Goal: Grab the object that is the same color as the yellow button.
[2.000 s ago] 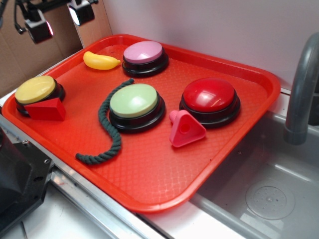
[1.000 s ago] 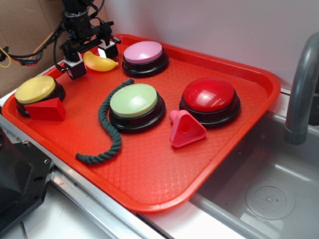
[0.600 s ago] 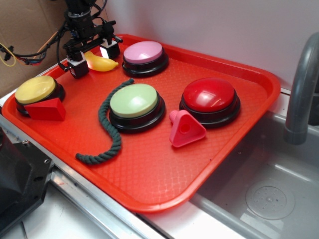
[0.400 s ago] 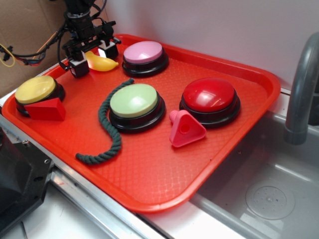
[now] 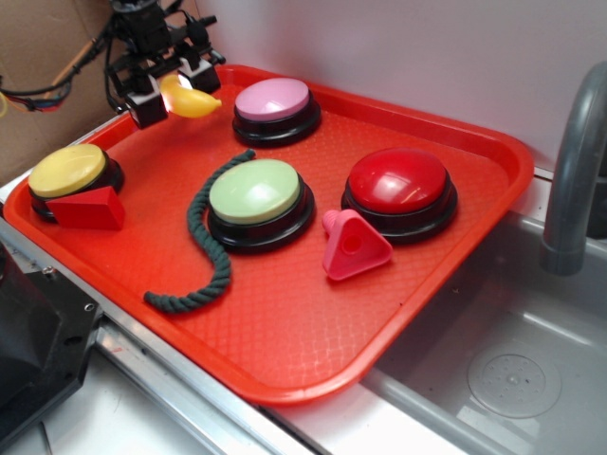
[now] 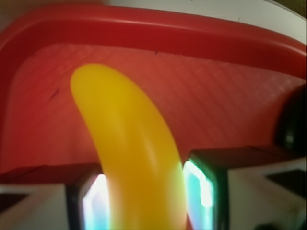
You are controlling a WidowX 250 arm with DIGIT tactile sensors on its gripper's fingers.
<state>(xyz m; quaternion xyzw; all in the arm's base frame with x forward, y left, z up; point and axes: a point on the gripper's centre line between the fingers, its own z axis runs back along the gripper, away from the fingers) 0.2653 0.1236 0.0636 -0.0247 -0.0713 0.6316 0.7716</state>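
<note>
Most of the job looks done: the gripper (image 5: 169, 87) is clamped on the yellow banana toy (image 5: 190, 100), and in the wrist view the toy (image 6: 129, 148) fills the gap between the two lit fingers (image 6: 93, 201), pressed on both sides. In the exterior view the toy hangs at the tray's eleven o'clock corner, its tapered tip pointing toward the pink button (image 5: 275, 102), and it seems to sit a little above the red tray (image 5: 285, 351) — though I cannot tell for certain that it has cleared the floor. It matches the yellow button (image 5: 68, 171), which rests at nine o'clock with a red wedge (image 5: 87, 209) against its front. What is left, as I judge it, is only a clean rise with the grip kept firm. Room is tightest behind and to the side: the tray's raised rim curves round the toy at twelve o'clock in the wrist view, and the pink button stands near at three o'clock of the gripper. Straight up is open — nothing overhangs there. The green button (image 5: 254, 192), the dark rope (image 5: 204, 251) and the red button (image 5: 398, 182) lie well apart toward the tray's middle
</note>
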